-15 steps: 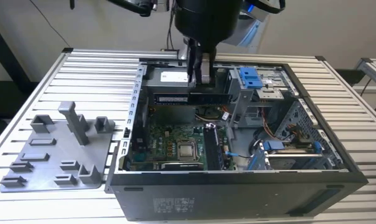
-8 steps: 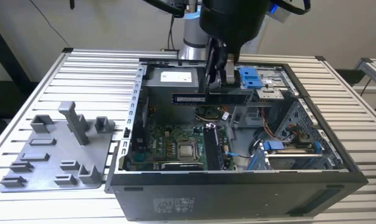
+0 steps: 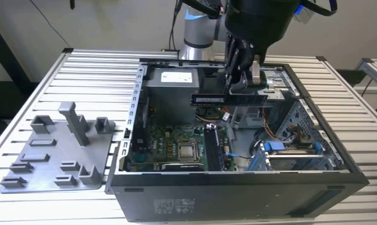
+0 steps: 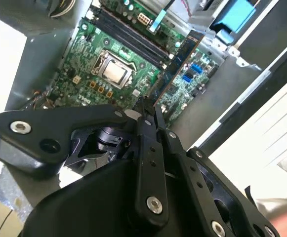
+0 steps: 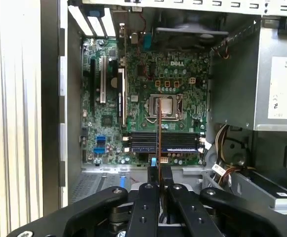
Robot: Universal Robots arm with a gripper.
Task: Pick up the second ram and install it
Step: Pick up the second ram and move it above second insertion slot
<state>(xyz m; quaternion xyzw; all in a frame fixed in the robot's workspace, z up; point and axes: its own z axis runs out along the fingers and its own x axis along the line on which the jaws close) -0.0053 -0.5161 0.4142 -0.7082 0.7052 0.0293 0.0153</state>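
Note:
My gripper (image 3: 243, 90) hangs over the open computer case, shut on the second ram (image 3: 229, 99). The ram is a long, flat, dark stick, held level above the green motherboard (image 3: 175, 146). In both wrist views it shows, edge-on only in the first, running out from between the black fingers: ram (image 4: 175, 64) with gripper (image 4: 148, 116), and ram (image 5: 159, 131) with gripper (image 5: 159, 174). The long black memory slots (image 5: 165, 140) lie below it beside the processor socket (image 5: 163, 106), and the stick is well clear of them. The slots (image 4: 128, 34) also cross the board in the second wrist view.
The case (image 3: 238, 187) walls in the board on all sides. A grey power supply (image 3: 173, 82) sits at its far end, and a drive cage with blue parts (image 3: 291, 152) is on the exterior view's right. A grey fixture tray (image 3: 57, 154) with upright posts lies on the slatted table at the exterior view's left.

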